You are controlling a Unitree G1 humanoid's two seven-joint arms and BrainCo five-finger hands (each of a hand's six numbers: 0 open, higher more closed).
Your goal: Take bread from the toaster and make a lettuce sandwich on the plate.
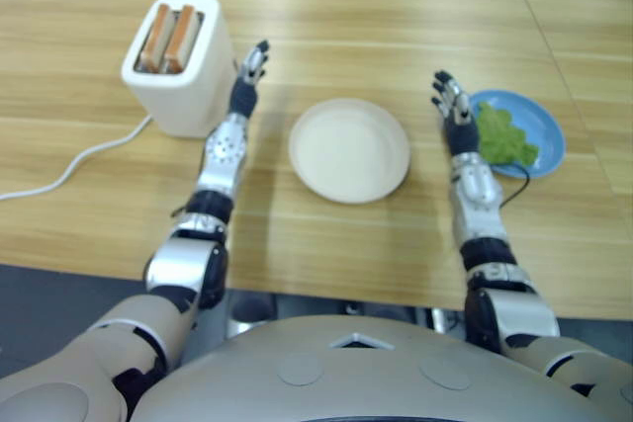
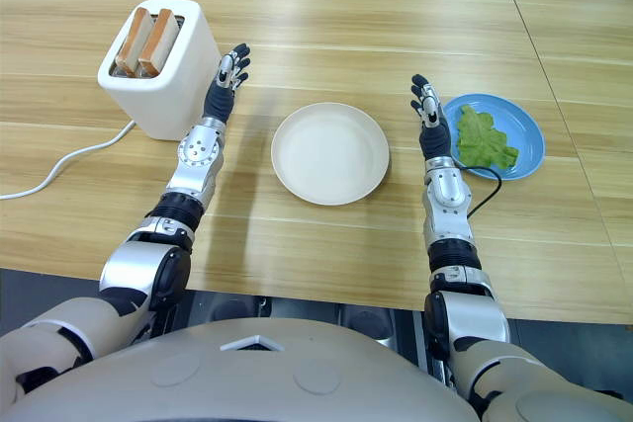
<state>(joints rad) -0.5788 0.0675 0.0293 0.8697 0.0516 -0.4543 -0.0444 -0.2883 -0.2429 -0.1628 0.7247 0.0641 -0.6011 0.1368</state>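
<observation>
A white box-shaped toaster (image 2: 163, 76) stands on the light wooden table (image 2: 346, 7) at the robot's left. Two browned slices of bread (image 2: 145, 42) stand upright in its top slots, and a white power cord (image 2: 59, 170) trails off its base toward the left edge. The left hand (image 2: 226, 81) is just beside the toaster's right wall. Its fingers (image 2: 235, 56) are stretched out nearly straight, slightly apart, pointing away from the robot and holding nothing; whether they touch the toaster cannot be told. A round cream-coloured plate (image 2: 329, 153) lies bare in the middle, between the two arms. The right hand (image 2: 427, 111) is just past that plate's right side, its fingers (image 2: 423, 91) likewise extended and uncurled, with nothing in them. It is close by the left rim of a round blue plate (image 2: 524, 130), which carries a green leaf of lettuce (image 2: 483, 140).
</observation>
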